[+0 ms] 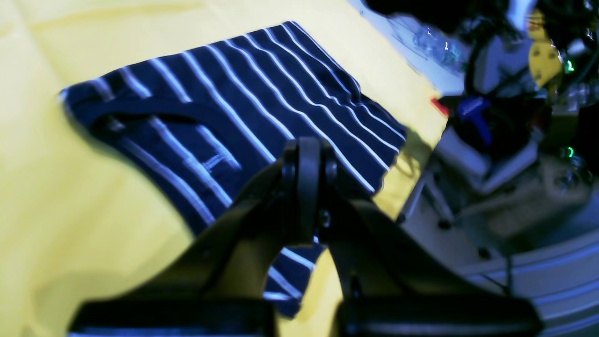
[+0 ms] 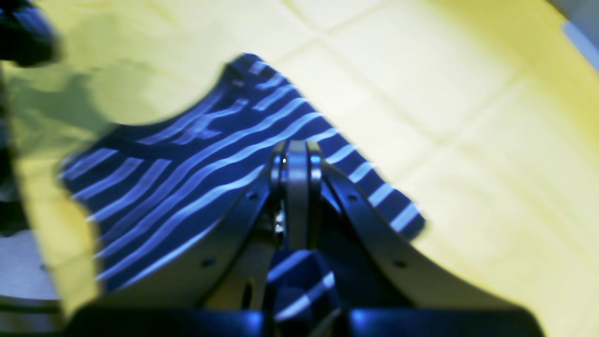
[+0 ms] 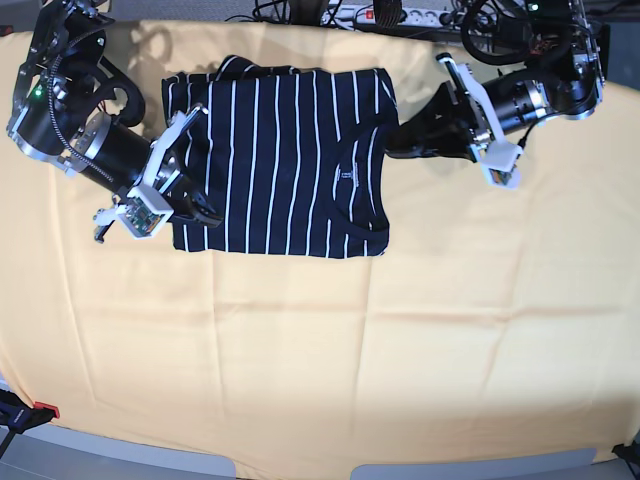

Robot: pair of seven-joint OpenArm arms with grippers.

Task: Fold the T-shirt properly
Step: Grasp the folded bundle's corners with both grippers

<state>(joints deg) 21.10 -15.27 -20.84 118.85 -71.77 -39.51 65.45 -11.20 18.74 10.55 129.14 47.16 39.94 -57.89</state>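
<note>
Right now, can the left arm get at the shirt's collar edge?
Probably yes. The left pincer is shut and hovers high above the shirt's collar-side edge, with only bare yellow cloth around it. Nothing stands between them. The right pincer is above the opposite edge, out of its way.

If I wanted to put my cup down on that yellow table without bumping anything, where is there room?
The whole near half of the yellow cloth, in front of the T-shirt, is bare, and so is the right side below the left gripper. It is crowded at the back: the shirt, the right gripper above its edge, and cables.
</note>
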